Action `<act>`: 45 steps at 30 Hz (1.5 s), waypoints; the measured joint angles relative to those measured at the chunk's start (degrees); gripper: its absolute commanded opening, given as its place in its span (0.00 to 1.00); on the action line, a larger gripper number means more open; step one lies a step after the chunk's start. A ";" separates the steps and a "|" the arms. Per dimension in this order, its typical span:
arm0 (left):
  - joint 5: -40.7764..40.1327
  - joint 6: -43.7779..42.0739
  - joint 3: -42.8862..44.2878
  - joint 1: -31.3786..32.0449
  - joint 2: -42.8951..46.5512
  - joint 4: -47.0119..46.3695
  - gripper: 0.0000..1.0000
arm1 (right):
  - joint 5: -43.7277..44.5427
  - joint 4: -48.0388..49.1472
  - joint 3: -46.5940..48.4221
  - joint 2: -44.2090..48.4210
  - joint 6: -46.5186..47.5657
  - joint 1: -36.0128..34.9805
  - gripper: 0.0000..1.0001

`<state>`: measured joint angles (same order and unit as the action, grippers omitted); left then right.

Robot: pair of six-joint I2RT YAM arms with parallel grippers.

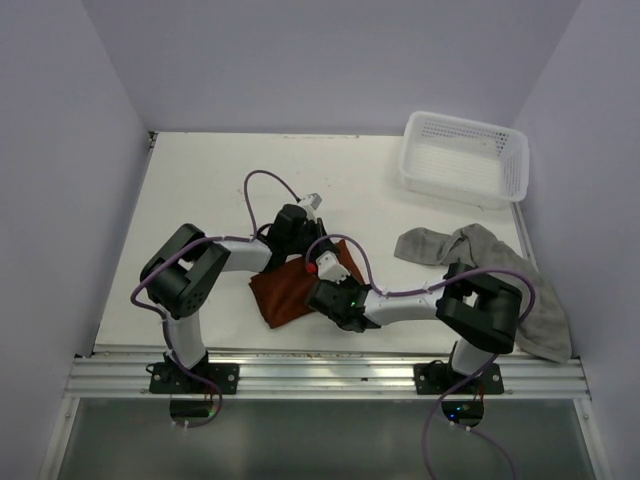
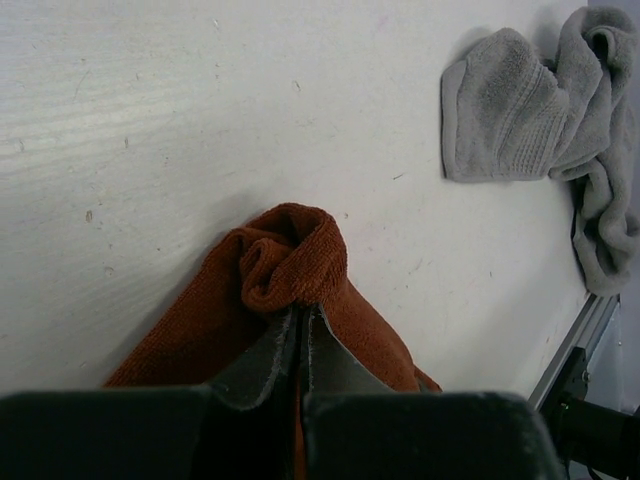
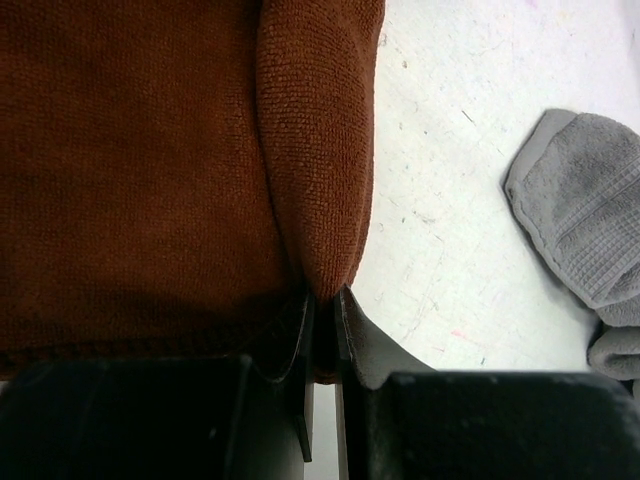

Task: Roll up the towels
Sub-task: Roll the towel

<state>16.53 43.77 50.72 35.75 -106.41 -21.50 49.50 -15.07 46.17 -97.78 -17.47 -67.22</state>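
The rust-brown towel (image 1: 285, 295) is seen at the lower centre of the top view, spread on the table (image 1: 200, 190) between the two arms. In the left wrist view the left gripper (image 2: 300, 318) is closed, and a bunched fold of this towel is pinched at its tips, at the lower centre of the frame. In the right wrist view the right gripper (image 3: 322, 300) is likewise closed to a narrow slit on the towel's rolled-over edge. The grey towel (image 1: 480, 250) is seen crumpled at the right of the top view, apart from the brown one. A white mesh basket (image 1: 450, 187) is placed at the upper right.
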 measured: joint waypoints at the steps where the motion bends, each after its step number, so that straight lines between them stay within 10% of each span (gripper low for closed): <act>1: -0.17 -0.24 0.00 0.00 0.00 0.04 0.00 | -0.22 0.13 0.00 0.13 0.00 0.00 0.09; 18: -4.79 -2.95 -0.02 0.26 0.00 0.52 0.00 | -12.24 -0.26 -1.79 18.78 -3.39 1.05 0.39; 27: -5.66 -3.13 -0.02 0.98 0.00 0.50 0.00 | -26.82 3.98 -8.76 31.23 -8.17 17.79 0.52; 45: -6.32 -4.00 -0.02 1.46 -0.02 0.50 0.00 | -49.03 19.15 -14.40 18.16 -15.98 28.85 0.55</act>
<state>10.22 39.77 50.70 37.21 -106.43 -20.99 0.47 4.08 31.77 -79.61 -33.45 -38.37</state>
